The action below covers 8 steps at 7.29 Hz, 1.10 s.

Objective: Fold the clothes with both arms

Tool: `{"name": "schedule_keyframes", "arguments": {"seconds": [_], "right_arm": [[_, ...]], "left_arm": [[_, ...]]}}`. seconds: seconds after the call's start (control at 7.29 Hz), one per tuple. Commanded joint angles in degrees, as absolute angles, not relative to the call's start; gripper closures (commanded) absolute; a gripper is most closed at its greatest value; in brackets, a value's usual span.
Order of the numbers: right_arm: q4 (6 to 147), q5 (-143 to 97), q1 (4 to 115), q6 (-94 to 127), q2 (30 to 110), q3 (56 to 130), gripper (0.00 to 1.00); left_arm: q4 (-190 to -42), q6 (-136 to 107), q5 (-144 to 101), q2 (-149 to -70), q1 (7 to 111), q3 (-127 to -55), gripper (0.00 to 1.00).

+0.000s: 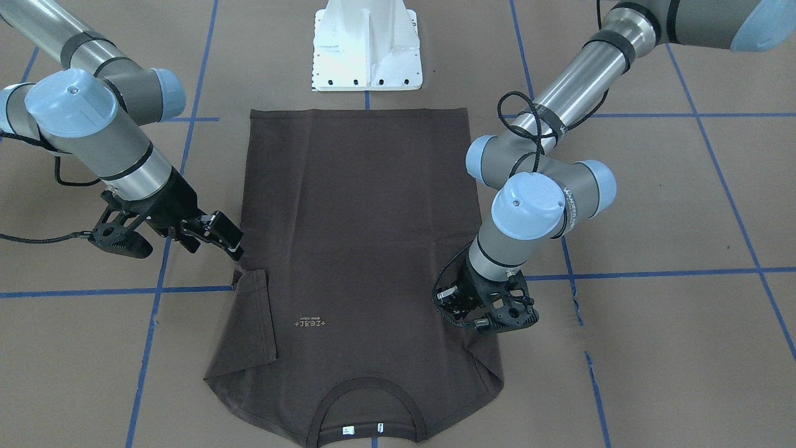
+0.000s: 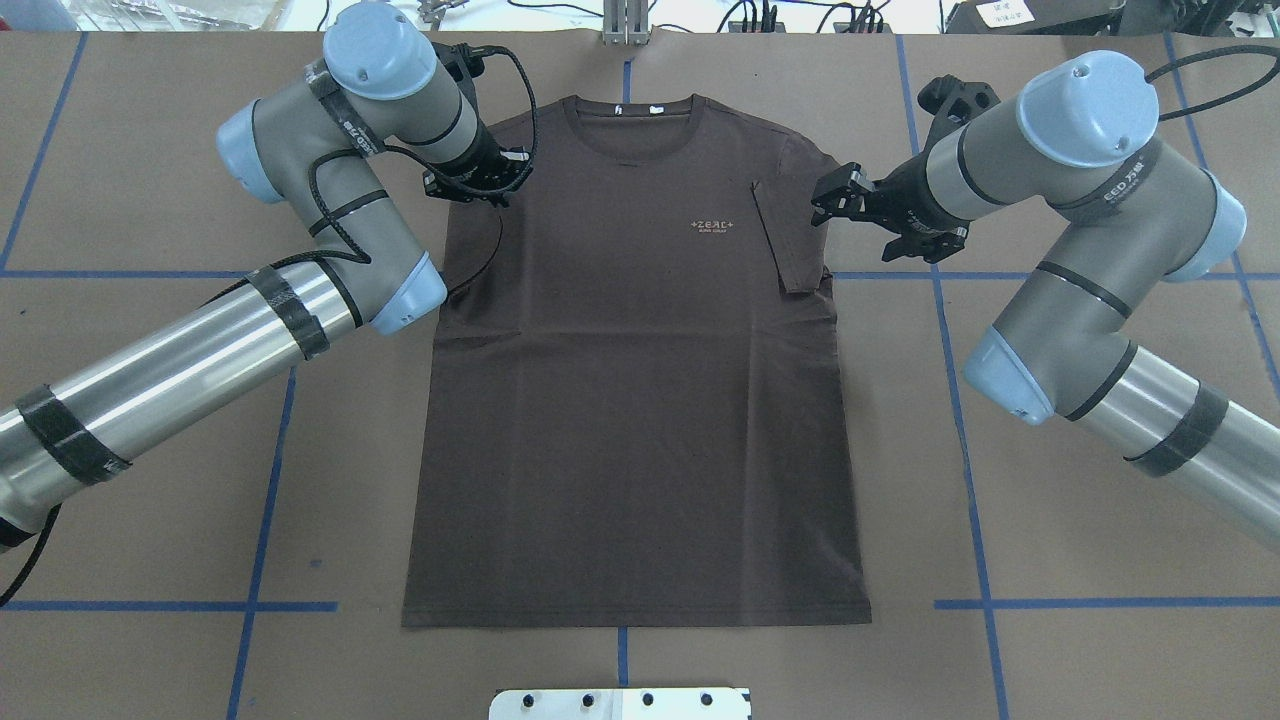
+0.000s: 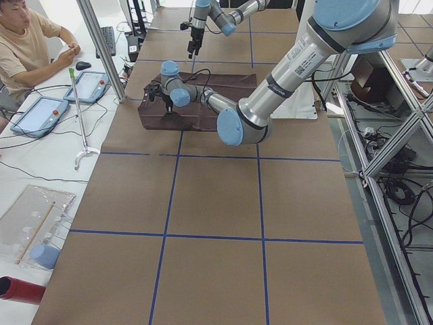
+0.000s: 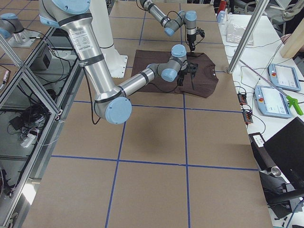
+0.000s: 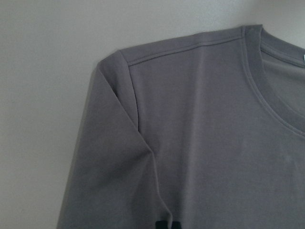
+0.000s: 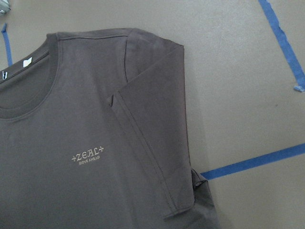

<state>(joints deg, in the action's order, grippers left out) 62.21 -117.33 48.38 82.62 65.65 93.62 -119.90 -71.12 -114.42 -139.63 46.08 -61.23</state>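
A dark brown T-shirt (image 2: 640, 400) lies flat and face up on the brown table, collar toward the far edge. Its right sleeve (image 2: 785, 235) is folded inward over the chest, beside the pale logo (image 2: 712, 226). My right gripper (image 2: 830, 198) hovers open just outside that sleeve, holding nothing; in the front view the right gripper (image 1: 214, 239) is beside the shirt's edge. My left gripper (image 2: 478, 185) is down on the other shoulder. In the left wrist view its dark fingertips (image 5: 167, 224) sit together on the in-folded left sleeve, a crease running to them.
The white pedestal base (image 1: 367, 50) stands at the shirt's hem end. Blue tape lines (image 2: 260, 500) cross the table. In the exterior left view a person (image 3: 27, 47) sits at a side desk with tablets (image 3: 40, 115). Metal frame posts (image 3: 101, 47) edge the table.
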Motion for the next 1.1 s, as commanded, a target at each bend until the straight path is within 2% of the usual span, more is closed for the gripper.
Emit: {"name": "schedule_keyframes", "arguments": {"seconds": [0.0, 0.27, 0.55, 0.69, 0.82, 0.96], "right_arm": [[62.14, -117.33, 47.99, 82.62, 65.57, 93.86, 0.0], [62.57, -115.59, 44.15, 93.17, 65.74, 97.45, 0.0], [63.45, -107.03, 33.11, 96.94, 75.44, 108.04, 0.01], [68.76, -98.18, 24.35, 100.16, 80.46, 115.24, 0.02], [75.26, -93.82, 18.17, 105.5, 80.94, 118.62, 0.04], [75.93, -90.13, 13.32, 108.95, 83.47, 120.13, 0.04]], "left_arm": [[-120.06, -71.28, -113.99, -139.75, 46.14, -61.69, 0.36], [-119.8, -71.98, -113.99, -136.87, 46.23, -66.32, 0.32], [-119.88, -72.77, -114.52, -125.21, 46.14, -83.93, 0.33], [-118.93, -74.51, -114.96, -122.37, 45.79, -89.16, 0.33], [-119.18, -75.92, -116.7, -121.39, 45.7, -89.73, 0.33], [-119.35, -76.29, -116.37, -121.38, 45.7, -90.17, 0.32]]}}
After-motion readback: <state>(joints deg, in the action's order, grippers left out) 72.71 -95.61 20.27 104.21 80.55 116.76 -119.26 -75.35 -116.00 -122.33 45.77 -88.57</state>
